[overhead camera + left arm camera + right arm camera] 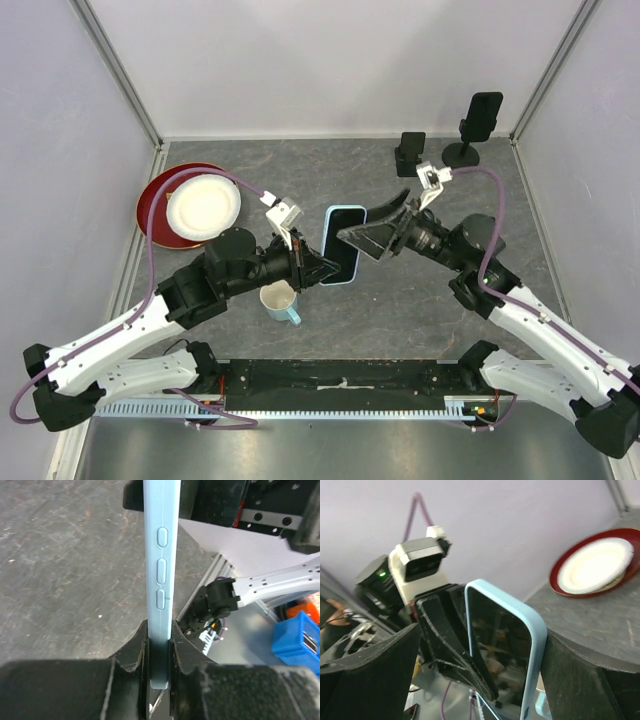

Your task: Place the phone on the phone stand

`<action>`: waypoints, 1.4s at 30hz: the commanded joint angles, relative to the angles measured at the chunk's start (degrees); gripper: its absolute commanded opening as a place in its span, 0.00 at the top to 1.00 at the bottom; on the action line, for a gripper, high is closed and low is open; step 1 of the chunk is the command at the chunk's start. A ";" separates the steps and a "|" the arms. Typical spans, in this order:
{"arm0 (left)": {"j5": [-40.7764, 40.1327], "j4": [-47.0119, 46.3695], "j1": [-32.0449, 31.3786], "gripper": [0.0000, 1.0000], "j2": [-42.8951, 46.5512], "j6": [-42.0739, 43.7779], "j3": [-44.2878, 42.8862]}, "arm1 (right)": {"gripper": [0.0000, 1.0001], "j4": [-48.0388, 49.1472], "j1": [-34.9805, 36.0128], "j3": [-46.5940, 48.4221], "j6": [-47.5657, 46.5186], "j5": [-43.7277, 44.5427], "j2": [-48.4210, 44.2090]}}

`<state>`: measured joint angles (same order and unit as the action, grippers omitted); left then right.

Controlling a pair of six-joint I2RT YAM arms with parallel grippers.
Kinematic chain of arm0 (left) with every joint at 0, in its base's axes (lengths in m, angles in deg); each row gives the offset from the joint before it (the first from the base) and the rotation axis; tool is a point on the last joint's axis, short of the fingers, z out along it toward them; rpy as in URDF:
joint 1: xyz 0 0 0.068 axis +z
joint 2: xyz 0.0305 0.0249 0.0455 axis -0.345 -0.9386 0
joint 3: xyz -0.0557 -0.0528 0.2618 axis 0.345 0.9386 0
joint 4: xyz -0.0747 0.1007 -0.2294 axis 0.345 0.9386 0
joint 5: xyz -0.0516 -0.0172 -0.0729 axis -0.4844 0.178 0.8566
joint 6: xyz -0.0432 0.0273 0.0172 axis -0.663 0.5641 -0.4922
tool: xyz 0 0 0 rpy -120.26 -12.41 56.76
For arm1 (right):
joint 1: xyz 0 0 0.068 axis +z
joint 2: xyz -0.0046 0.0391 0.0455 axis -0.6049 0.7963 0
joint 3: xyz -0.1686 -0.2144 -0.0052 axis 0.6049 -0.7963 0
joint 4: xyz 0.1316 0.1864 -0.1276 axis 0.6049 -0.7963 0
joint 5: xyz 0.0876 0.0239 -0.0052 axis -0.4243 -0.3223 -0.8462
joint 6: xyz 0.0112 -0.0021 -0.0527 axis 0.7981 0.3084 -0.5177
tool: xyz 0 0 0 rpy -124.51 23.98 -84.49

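Note:
The phone (343,243), in a light blue case with a dark screen, is held off the table at the middle. My left gripper (320,268) is shut on its lower edge. In the left wrist view the phone's side (161,570), with its buttons, rises from between my left gripper's (160,650) pads. My right gripper (375,235) stands open, one finger on each side of the phone (502,645). The right finger (585,675) is close against the case's edge. The phone stand (476,125), black on a round base, is at the back right.
A smaller black holder (408,152) sits left of the stand. A white plate on a red plate (203,205) lies at the back left. A mug (281,300) stands just below my left gripper. Walls close in on three sides.

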<state>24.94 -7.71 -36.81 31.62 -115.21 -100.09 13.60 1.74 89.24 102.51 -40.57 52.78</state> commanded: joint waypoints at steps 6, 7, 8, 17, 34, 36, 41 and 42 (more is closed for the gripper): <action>-10.43 2.82 0.04 0.98 -0.02 5.33 -3.31 | 0.02 -32.41 6.21 15.99 -10.16 20.60 8.73; -10.78 3.09 0.04 0.98 -0.19 5.15 -3.31 | 0.02 -32.85 7.26 16.61 -10.34 21.74 9.27; -11.57 3.52 -0.05 0.98 -0.28 5.06 -3.31 | 0.02 -34.68 7.79 18.09 -10.43 24.97 9.79; -15.00 5.11 0.04 0.98 -0.54 4.80 -2.96 | 0.02 -41.38 15.26 25.22 -11.13 38.27 15.51; -16.50 6.52 -0.05 0.98 -1.07 5.50 -2.60 | 0.07 -44.55 20.37 30.32 -10.25 48.12 20.26; -16.41 6.60 -0.05 0.98 -1.16 5.77 -2.61 | 0.07 -44.28 20.28 30.50 -10.43 48.12 20.35; -16.23 6.52 -0.05 0.98 -0.90 6.12 -2.61 | 0.12 -43.14 20.37 30.50 -10.43 47.15 20.61; -16.23 6.60 -0.05 0.98 -0.98 6.21 -2.61 | 0.13 -42.97 20.28 30.41 -10.34 47.24 20.61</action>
<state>9.88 3.26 -36.79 30.00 -111.65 -100.55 -31.20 21.83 117.33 92.50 6.07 73.17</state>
